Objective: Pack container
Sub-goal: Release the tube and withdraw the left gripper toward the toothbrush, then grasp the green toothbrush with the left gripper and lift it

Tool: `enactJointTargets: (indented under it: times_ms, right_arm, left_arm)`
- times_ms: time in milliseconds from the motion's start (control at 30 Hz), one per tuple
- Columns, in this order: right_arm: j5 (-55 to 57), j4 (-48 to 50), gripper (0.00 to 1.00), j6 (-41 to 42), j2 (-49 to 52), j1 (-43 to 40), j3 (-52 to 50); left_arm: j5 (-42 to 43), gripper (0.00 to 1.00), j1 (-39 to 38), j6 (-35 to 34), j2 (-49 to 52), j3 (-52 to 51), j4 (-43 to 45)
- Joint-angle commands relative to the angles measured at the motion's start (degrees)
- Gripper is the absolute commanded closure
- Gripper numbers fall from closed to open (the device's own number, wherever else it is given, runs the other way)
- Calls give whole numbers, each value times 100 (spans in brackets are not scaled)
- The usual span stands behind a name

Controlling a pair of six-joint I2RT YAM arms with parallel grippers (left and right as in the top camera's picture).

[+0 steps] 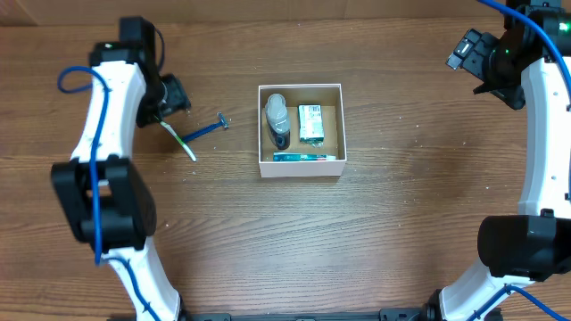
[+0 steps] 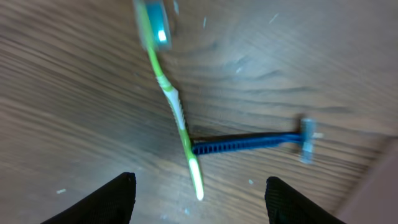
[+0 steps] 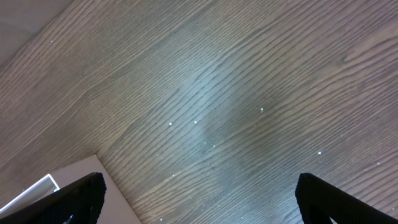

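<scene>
The container [image 1: 300, 168], a small white-walled box with a tan floor, stands mid-table. Inside lie a grey bottle [image 1: 277, 120], a green-and-white carton [image 1: 310, 123] and a thin teal tube [image 1: 305, 157] along the front wall. To its left a green-and-white toothbrush [image 1: 181, 141] and a blue razor [image 1: 207, 127] lie on the wood, touching. My left gripper [image 1: 166, 111] hovers open by the toothbrush's far end. In the left wrist view the toothbrush [image 2: 175, 109] points between the open gripper [image 2: 199, 200], ungripped, with the razor [image 2: 249, 143] beside it. My right gripper [image 1: 471, 55] is open and empty.
The right wrist view shows bare wood between my spread fingers [image 3: 78, 198] and a white corner [image 3: 115, 208] at the lower left, apparently the container's. A blue cable [image 1: 96, 169] runs along the left arm. The arms' bases stand at the front corners.
</scene>
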Motion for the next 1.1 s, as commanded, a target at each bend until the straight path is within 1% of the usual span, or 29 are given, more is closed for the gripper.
enactJointTargets:
  times_ms: [0, 200, 400, 533, 700, 867, 933, 1000, 1067]
  right_arm:
    - [59, 9, 0, -9, -26, -7, 50]
    - [59, 9, 0, -9, -26, -7, 50]
    - [59, 9, 0, -9, -26, -7, 48]
    - [59, 9, 0, -9, -26, -7, 48]
    - [59, 9, 0, -9, -26, -7, 48]
    - [59, 9, 0, -9, -26, -7, 48]
    - [59, 9, 0, -9, -26, -7, 48]
    - [59, 9, 0, -9, -26, -7, 48]
    - [59, 9, 0, -9, -26, -7, 48]
  left_arm:
    - [273, 31, 0, -229, 520, -72, 157]
    - [363, 32, 0, -232, 966, -72, 374]
    - [295, 33, 0, -232, 1145, -76, 470]
    - [256, 37, 4, -243, 1207, -101, 472]
    - [125, 46, 15, -339, 1209, -299, 555]
    - [125, 48, 37, -341, 1209, -503, 647]
    - [127, 52, 37, -341, 1209, -629, 752]
    - [127, 60, 37, -361, 1209, -763, 841]
    - [125, 75, 42, -358, 1209, -861, 909]
